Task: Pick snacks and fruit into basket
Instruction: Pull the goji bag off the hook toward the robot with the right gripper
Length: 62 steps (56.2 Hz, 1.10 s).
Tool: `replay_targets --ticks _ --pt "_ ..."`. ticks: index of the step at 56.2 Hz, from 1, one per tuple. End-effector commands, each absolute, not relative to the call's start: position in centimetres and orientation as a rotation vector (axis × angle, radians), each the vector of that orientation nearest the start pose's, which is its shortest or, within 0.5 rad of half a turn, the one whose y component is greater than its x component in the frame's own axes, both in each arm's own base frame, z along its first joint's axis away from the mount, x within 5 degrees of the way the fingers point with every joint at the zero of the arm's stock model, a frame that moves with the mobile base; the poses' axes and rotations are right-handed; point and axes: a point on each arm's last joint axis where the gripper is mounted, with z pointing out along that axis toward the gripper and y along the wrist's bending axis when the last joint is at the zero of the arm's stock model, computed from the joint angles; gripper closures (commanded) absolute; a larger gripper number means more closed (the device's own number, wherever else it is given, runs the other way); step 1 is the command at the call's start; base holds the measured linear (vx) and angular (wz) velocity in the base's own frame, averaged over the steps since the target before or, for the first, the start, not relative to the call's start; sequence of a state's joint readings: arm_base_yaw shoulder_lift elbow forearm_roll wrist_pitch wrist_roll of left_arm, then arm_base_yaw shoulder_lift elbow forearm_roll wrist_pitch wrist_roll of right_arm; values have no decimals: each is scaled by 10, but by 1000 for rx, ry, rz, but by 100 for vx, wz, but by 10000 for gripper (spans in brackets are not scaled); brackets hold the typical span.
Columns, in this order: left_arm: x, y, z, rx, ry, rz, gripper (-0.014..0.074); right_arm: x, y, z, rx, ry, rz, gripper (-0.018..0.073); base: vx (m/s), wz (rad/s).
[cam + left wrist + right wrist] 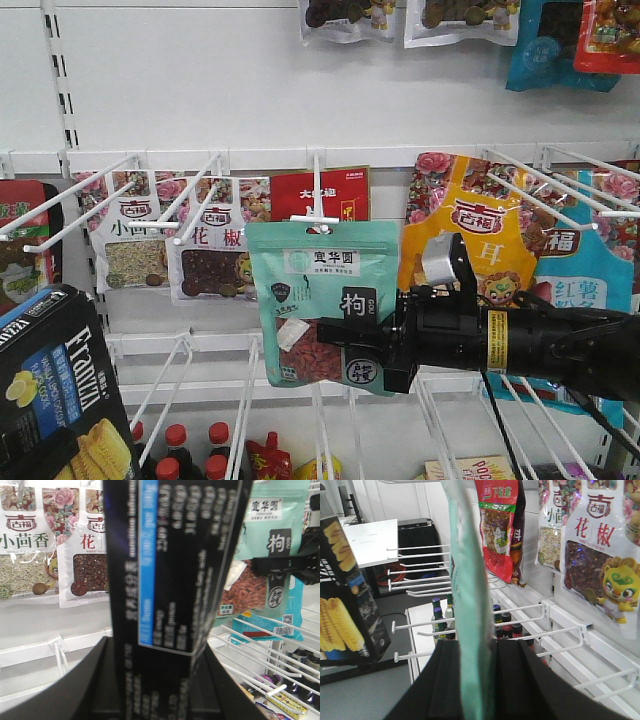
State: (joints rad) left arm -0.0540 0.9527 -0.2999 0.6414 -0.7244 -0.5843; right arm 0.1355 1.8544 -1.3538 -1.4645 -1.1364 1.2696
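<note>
franzzi box [55,400] was clamped in the left gripper [155,652]; mint-green pouch [320,290], pinched by the right gripper [479,647], hung on its peg [316,185]; pulling it off was judged next.

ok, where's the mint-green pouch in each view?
Front: mint-green pouch centre, hanging on a peg.
Left wrist: upper right, beyond the Franzzi box.
Right wrist: centre, edge-on in the right gripper.
Shared landmark: Franzzi box, left in front and right-wrist views.

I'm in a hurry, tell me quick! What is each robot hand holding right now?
Left gripper: shut on the Franzzi box.
Right gripper: shut on the mint-green pouch.
</note>
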Motion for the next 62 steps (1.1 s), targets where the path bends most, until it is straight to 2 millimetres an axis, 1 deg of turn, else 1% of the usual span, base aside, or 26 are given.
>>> replay_targets --ticks 1,10,18,24,32,42,53,57,62 --pt "172 -46 283 289 1386 -455 594 360 132 343 -971 1362 1051 569 0 0" --pt "172 -46 283 289 1386 -455 594 350 130 353 -969 1473 1035 569 0 0" --pt "172 -46 283 289 1386 -455 594 345 126 353 -947 1631 1007 569 0 0" --pt "172 -46 283 289 1386 -455 594 338 124 354 -974 1708 985 569 0 0" --pt "172 -46 283 289 1386 -456 594 332 122 357 -903 1762 1017 569 0 0" --pt "172 -46 283 289 1386 -456 594 323 118 348 -809 1833 1008 569 0 0" --pt "172 -46 283 289 1386 -456 594 308 115 334 -764 1888 1023 569 0 0" --pt "172 -46 283 289 1386 -456 594 301 113 332 -721 1901 1001 569 0 0" --pt "172 -46 283 289 1386 -456 594 293 107 329 -619 1920 951 569 0 0"
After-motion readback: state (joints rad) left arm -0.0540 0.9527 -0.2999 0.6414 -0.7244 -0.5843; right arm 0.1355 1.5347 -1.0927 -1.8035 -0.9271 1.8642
